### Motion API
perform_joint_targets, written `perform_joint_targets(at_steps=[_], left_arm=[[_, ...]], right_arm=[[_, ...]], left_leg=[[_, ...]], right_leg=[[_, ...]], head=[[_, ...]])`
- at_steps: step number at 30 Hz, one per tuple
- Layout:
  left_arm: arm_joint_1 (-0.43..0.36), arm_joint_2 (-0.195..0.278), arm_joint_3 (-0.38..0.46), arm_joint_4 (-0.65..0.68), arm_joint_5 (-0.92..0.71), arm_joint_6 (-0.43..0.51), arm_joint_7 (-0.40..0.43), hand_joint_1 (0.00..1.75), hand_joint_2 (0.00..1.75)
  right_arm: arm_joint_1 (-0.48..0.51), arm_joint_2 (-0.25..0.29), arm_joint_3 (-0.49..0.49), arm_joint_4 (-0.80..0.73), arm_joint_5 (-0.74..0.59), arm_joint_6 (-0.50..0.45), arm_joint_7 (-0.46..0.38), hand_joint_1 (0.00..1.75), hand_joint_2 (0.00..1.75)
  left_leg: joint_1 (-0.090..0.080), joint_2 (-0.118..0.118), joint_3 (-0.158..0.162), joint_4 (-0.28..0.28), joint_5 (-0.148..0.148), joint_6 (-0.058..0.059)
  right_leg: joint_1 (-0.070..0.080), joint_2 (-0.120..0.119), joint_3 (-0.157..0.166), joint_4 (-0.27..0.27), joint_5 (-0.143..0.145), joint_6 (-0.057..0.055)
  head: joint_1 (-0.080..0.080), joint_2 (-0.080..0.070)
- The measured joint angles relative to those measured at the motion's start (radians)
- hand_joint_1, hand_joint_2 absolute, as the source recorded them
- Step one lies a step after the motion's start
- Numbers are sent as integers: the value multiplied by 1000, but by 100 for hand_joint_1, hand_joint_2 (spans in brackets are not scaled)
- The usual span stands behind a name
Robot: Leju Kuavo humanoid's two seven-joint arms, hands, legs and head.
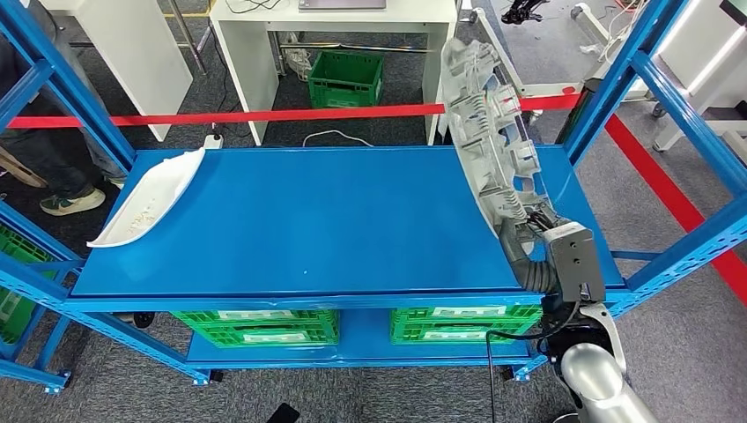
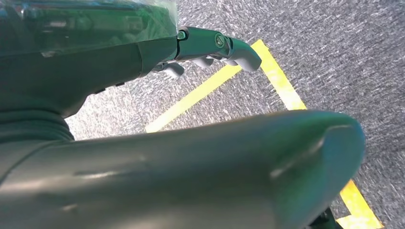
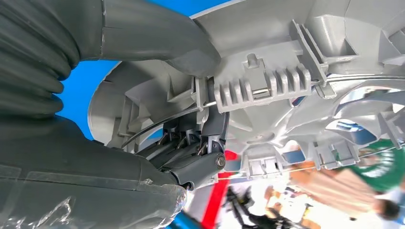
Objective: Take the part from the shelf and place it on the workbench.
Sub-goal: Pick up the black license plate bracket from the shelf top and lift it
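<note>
Blue metal shelf top [image 1: 317,220], grey carpet around. Right hand [image 1: 528,231] clamped on long grey ribbed plastic part [image 1: 489,115], held upright over right end. Left hand [image 2: 215,47] over carpet, fingers curled, holding nothing. White curved plastic panel [image 1: 150,198] at left edge. Red floor tape [image 1: 220,116] behind.

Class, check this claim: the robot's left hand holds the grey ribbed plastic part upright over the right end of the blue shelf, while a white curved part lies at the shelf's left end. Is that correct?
One detail is wrong: the right hand holds the grey ribbed part, not the left. The head view shows this, and the right wrist view shows the fingers gripping it. The rest stands: it is upright over the right end of the blue shelf, and the white curved part lies at the left end.
</note>
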Motion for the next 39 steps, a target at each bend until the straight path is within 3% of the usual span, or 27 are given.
perform_joint_targets(at_steps=[2, 11, 19, 39], left_arm=[[1, 1, 0, 0, 0, 1, 0, 0, 175], [6, 4, 0, 0, 8, 3, -13, 0, 175], [6, 6, 0, 0, 7, 3, -13, 0, 175], [6, 7, 0, 0, 32, -23, -26, 0, 175]], right_arm=[[5, -3, -5, -29, -8, 2, -11, 175, 175], [43, -19, -13, -181, -30, 4, -86, 175, 175], [73, -27, -3, -296, -105, 72, -171, 175, 175], [78, -29, 67, -444, -90, 122, -202, 175, 175]], left_leg=[[0, 0, 0, 0, 0, 0], [0, 0, 0, 0, 0, 0], [0, 0, 0, -1, 0, 0], [0, 0, 0, -1, 0, 0]], right_leg=[[0, 0, 0, 0, 0, 0], [0, 1, 0, 0, 0, 0], [0, 0, -1, 0, 0, 0], [0, 0, 0, 0, 0, 0]], head=[[0, 0], [0, 0], [0, 0], [0, 0]])
